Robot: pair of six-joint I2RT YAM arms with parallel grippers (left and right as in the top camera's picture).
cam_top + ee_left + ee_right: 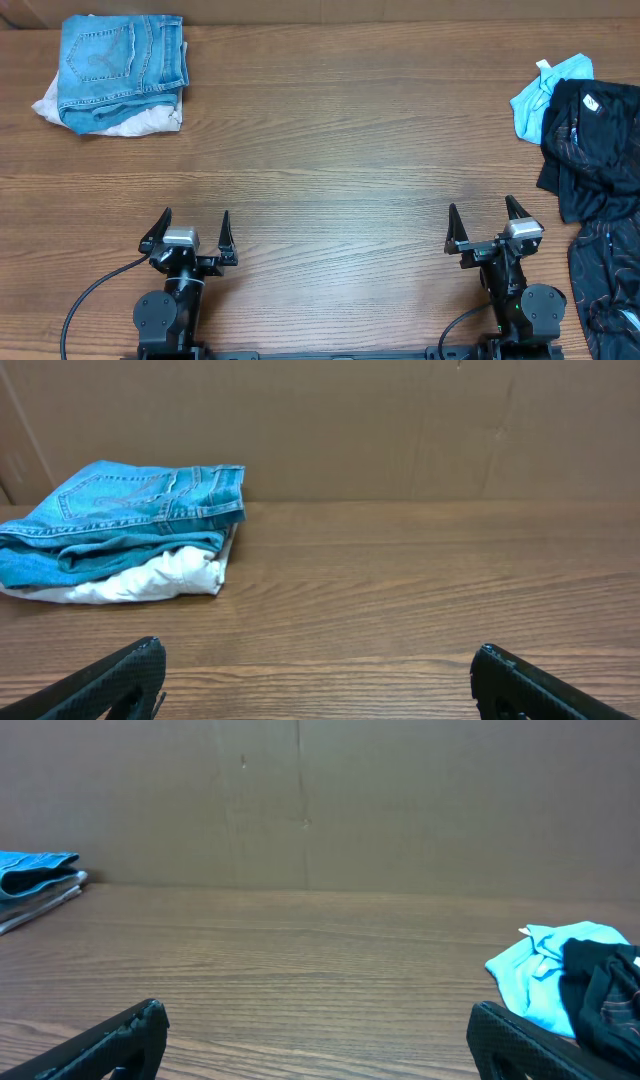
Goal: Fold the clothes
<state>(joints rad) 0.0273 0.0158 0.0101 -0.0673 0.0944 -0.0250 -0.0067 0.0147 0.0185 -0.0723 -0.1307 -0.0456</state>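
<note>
Folded blue jeans [122,58] lie on a folded white garment [140,122] at the far left; both show in the left wrist view, jeans [130,510] over white cloth [150,580]. A loose pile at the right edge holds a light blue garment [545,95] and black garments [595,140], also in the right wrist view [545,975]. My left gripper [190,232] is open and empty near the front edge; its fingers frame bare wood [318,660]. My right gripper [487,222] is open and empty, left of the black pile [318,1020].
The wooden table [330,150] runs between the two piles. A brown cardboard wall [400,420] stands along the table's far edge. A second black garment [605,275] lies at the front right corner beside the right arm's base.
</note>
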